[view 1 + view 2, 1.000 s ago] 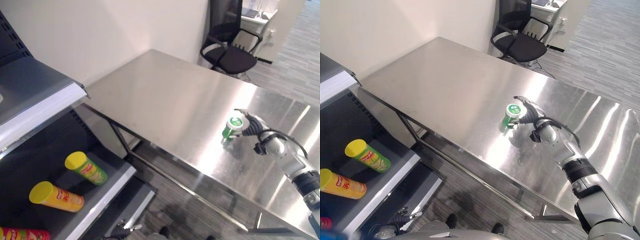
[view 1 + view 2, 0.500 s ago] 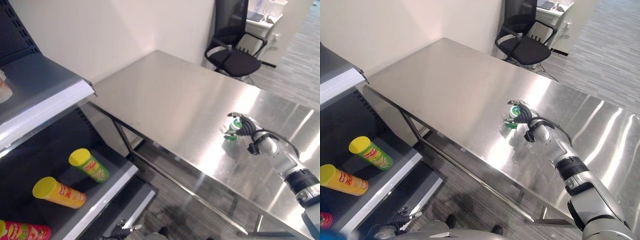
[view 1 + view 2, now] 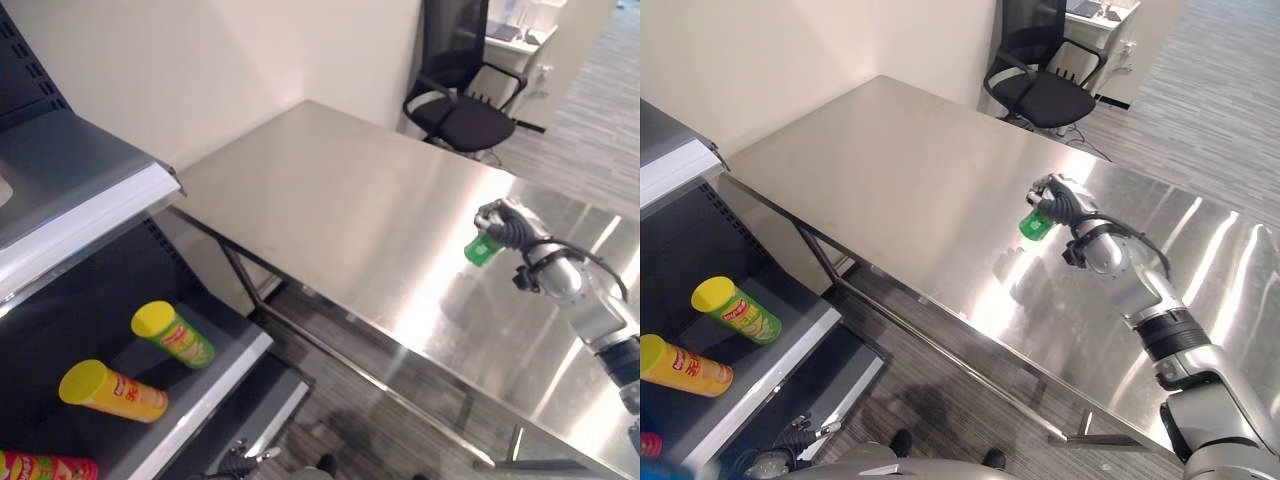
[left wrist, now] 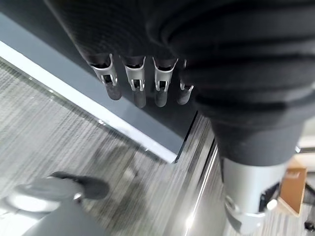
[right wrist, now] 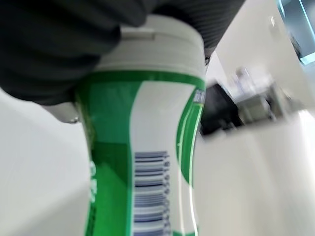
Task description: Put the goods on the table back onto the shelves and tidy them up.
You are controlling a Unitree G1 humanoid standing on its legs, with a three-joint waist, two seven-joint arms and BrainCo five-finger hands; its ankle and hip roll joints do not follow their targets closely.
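right hand (image 3: 1058,198) clamped on small green white-capped bottle (image 3: 1036,224), held clear above the steel surface (image 3: 900,190); pickup step done, next likely carrying it to the dark shelves (image 3: 200,375).

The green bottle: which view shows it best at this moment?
The right wrist view: the green bottle shows from very close, white cap, green-and-white label and barcode. Both eye views show it small, gripped by the right hand above the steel table, its cap hidden by the fingers.
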